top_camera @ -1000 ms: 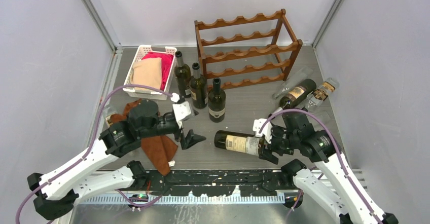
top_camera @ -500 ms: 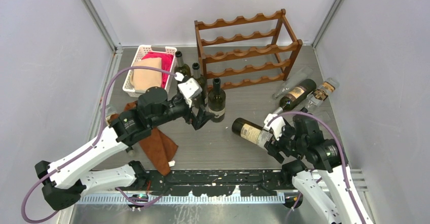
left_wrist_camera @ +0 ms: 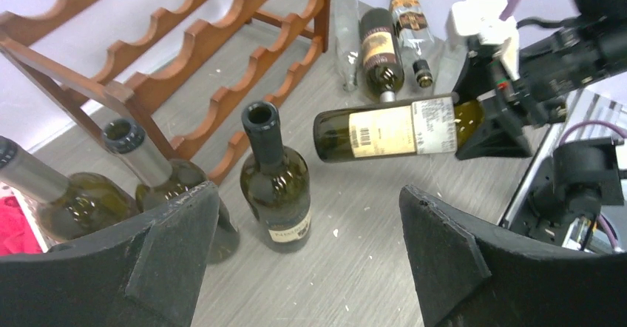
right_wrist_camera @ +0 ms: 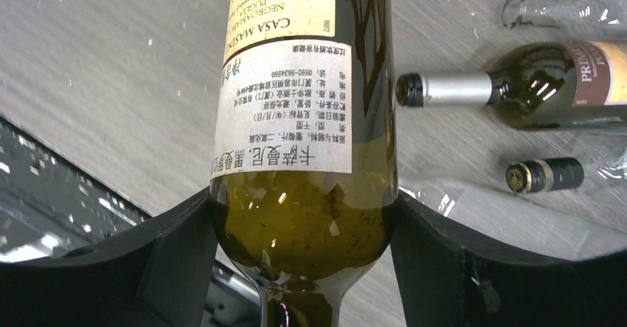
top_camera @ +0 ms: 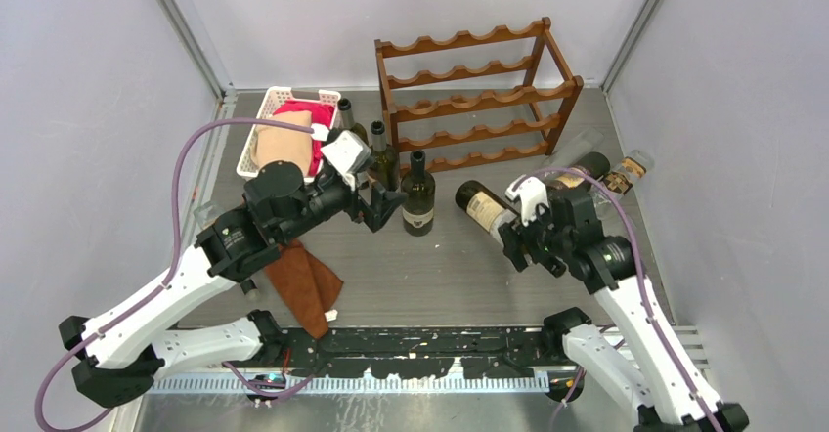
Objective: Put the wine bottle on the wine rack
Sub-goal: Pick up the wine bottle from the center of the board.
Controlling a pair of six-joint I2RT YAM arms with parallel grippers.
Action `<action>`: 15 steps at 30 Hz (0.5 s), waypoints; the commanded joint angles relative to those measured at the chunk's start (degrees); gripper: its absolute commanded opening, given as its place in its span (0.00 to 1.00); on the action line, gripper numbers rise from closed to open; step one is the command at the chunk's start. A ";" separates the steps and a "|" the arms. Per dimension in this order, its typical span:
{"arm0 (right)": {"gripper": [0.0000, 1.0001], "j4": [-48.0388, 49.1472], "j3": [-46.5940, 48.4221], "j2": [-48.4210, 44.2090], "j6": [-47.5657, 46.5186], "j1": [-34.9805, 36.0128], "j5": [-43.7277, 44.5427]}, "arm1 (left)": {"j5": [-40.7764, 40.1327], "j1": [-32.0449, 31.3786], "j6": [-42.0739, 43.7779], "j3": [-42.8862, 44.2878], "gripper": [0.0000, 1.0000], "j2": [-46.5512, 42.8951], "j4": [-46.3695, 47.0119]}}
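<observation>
Item: wine bottle (top_camera: 478, 206), held level above the surface, near-right of the wine rack (top_camera: 469, 103). Right end effector (right_wrist_camera: 299, 245): clamped on its upper body. Left end effector (top_camera: 379, 209): agape, empty. Step: carrying. Next, likely: align with a cradle.

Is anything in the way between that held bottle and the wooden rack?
Nothing visible fronts the right half of the wine rack. Three upright bottles crowd its left end, left of the held wine bottle.
</observation>
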 commanded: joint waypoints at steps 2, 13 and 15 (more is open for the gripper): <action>0.01 22.41 -0.29 5.99 8.91 -0.05 0.96 | -4.25 0.18 1.05 4.34 0.90 1.92 5.19; 0.01 40.41 -1.66 18.09 16.05 -0.01 4.14 | -9.11 1.72 8.52 12.17 0.89 9.17 3.12; 0.01 42.37 -1.21 20.21 16.15 -0.10 4.34 | -9.19 1.86 9.79 14.77 0.89 11.46 1.58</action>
